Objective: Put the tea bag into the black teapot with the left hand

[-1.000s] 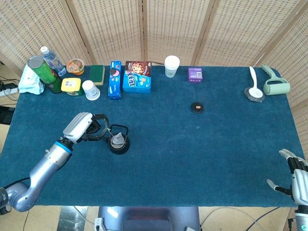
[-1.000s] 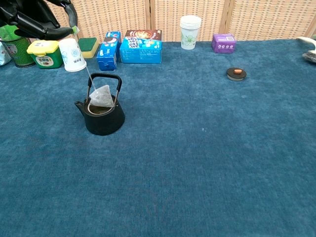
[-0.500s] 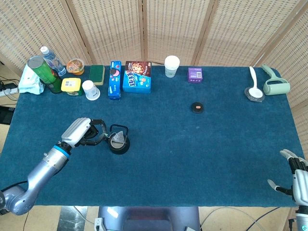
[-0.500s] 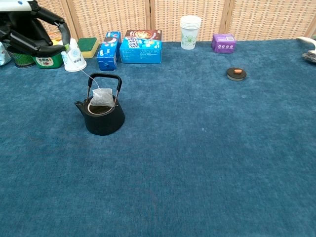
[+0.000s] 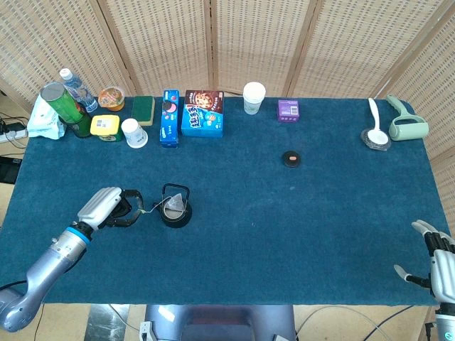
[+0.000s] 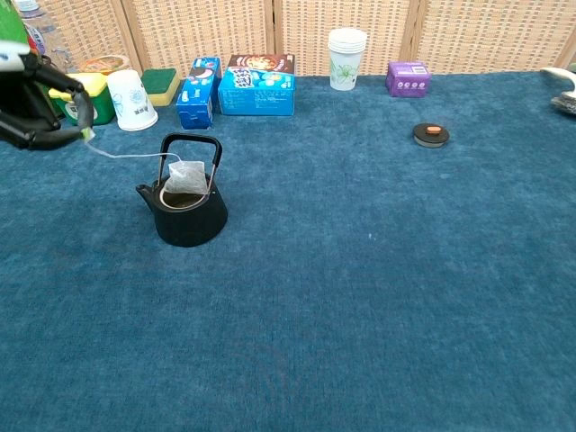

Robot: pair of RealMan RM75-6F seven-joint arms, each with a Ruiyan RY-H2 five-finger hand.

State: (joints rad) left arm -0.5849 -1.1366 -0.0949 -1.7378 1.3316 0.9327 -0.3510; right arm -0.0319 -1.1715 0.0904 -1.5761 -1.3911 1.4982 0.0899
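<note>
The tea bag [image 6: 185, 176] sits in the black teapot's [image 6: 187, 214] mouth — its string runs slack to the left hand's [image 5: 108, 208] pinching fingertips [image 6: 83, 132] — right hand's [image 5: 435, 260] fingers spread.

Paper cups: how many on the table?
2. One white cup stands upside down at the back left, beside the yellow container. Another cup, possibly a nested stack, stands upright at the back centre, left of the purple box.

- The left hand [image 6: 36, 103] is cut off by the chest view's left edge.
- The right hand [image 5: 437, 263] is cropped at the head view's bottom corner.
</note>
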